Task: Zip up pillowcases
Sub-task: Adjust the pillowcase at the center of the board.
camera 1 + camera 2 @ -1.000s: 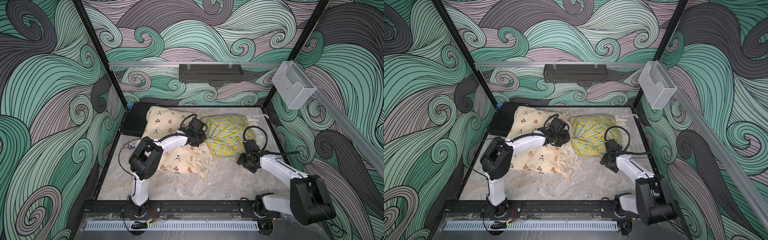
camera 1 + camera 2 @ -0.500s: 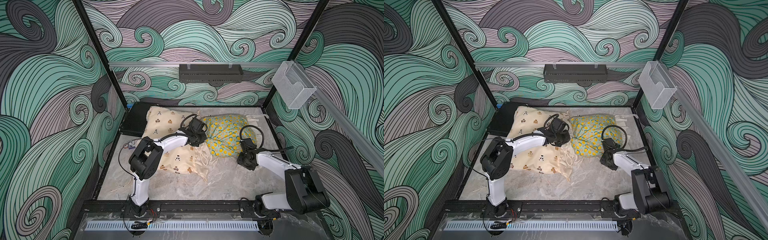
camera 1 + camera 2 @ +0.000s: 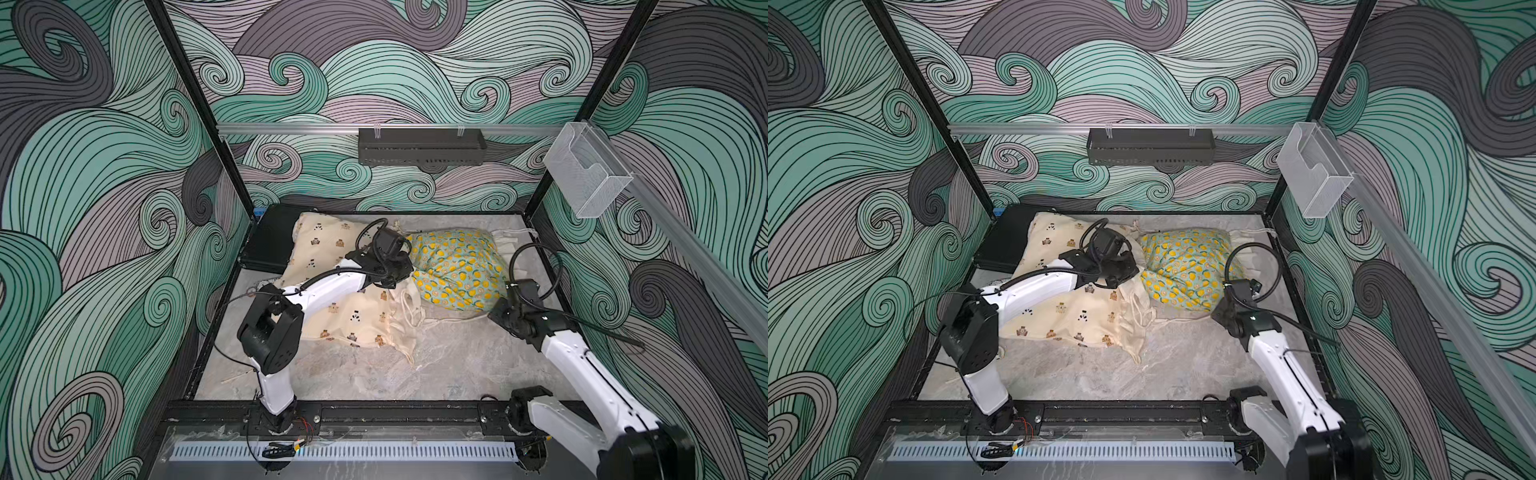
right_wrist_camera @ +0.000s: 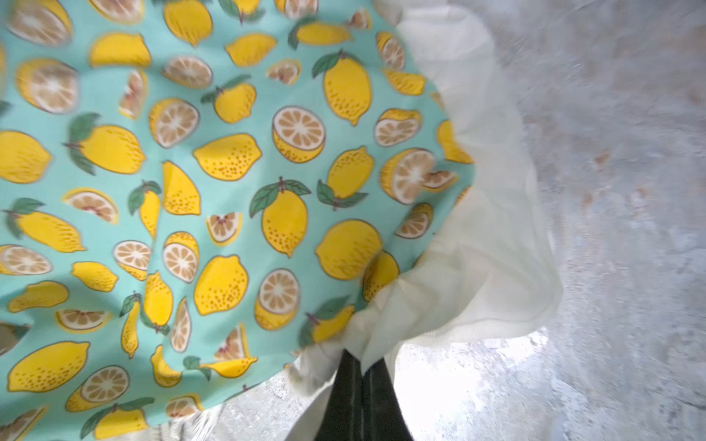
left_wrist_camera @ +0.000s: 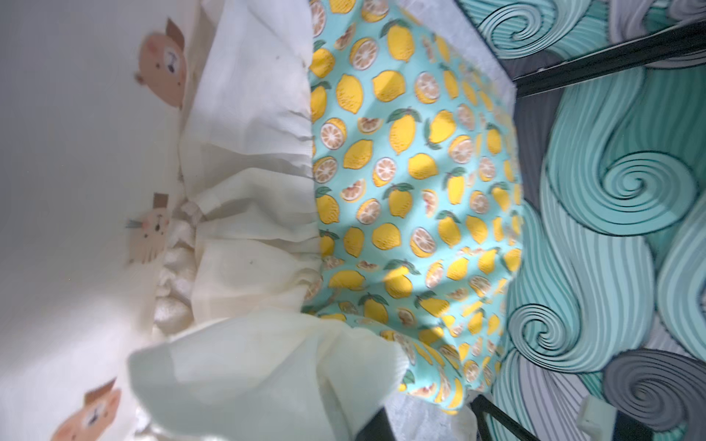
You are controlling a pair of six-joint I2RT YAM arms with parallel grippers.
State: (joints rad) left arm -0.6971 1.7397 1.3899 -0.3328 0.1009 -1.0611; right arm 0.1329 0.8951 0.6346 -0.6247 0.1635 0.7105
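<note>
**Both grippers clamped on cream trim beside the lemon print**

Counted on the marble tabletop [image 3: 415, 374]: two stuffed pillowcases, one flat black case [image 3: 270, 243], two arms. Off the table: one black perforated tray [image 3: 422, 146] on the back rail, one white mesh holder [image 3: 586, 174] on the right rail.

Bear pillowcase [image 3: 332, 241]: slanting from the back-left corner toward mid-table, overlapping the black case's edge. Lemon pillowcase [image 3: 457, 266]: along the back edge, right of centre, touching the bear one, ruffle reaching toward the back-right corner. Open room: bare marble across the front half up to the front edge, and a strip between the lemon pillowcase and the right edge, crossed by the right arm.

Left gripper [image 3: 399, 278]: down where the two pillowcases meet, jaws hidden under its wrist in both top views. In the left wrist view: pressed together on a fold of cream ruffle [image 5: 267, 362], one dark finger [image 5: 376, 424] showing; whose ruffle, cannot tell. Seen only there: lumpy white filling [image 5: 172, 275] in a gap beside the bear print.

Right gripper [image 3: 498, 311]: at the lemon pillowcase's front-right corner. In the right wrist view: fingers [image 4: 344, 397] closed tight, pinching the lemon pillowcase by its corner trim. Seen only in the top views: black case.
</note>
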